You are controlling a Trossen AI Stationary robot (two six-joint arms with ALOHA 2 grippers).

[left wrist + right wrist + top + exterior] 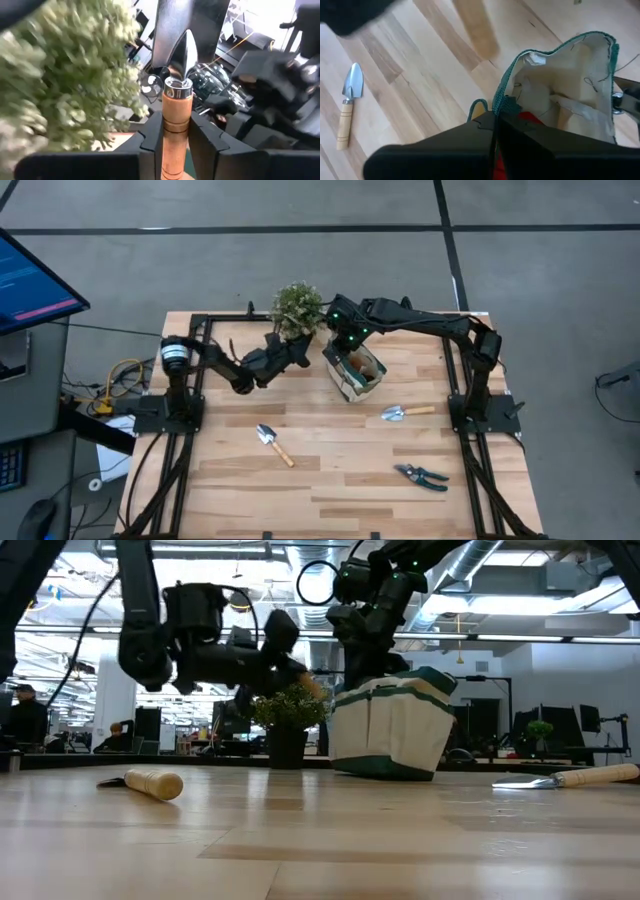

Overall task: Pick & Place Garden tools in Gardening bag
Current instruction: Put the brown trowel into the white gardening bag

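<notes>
In my left pincer (pixel 175 145) I grip a trowel (pixel 176 100) by its light wooden handle — the fingers (pixel 150 145) clamp the wood on both sides, and the silver blade sticks up and back toward the wrist, the handle's butt end pointing down and out toward the bag. From above, that pincer (pixel 290 350) hangs raised off the worktop (pixel 330 470), just beside the potted plant (pixel 297 308), with the gardening bag (pixel 356 372) next over toward my right side. So the bag lies ahead and slightly across from the handle's butt end, and the trowel's long axis already runs roughly toward the bag's mouth; I judge the coming move to be a short carry that way, then a lowering so the handle enters first.

My right pincer (pixel 495 125) is closed on the bag's teal-trimmed rim — it pinches the canvas edge and holds the mouth open. Something red shows inside, likely the glove, though I cannot make it out fully.

The bag is a beige canvas tote with teal trim, standing on the worktop between the two arms. The left arm is the one nearer with a tool to deliver.

Farther off lie two more trowels (pixel 272 442) (pixel 405 412) and the teal-handled pruning shears (pixel 422 476), well apart from each other on the worktop.
</notes>
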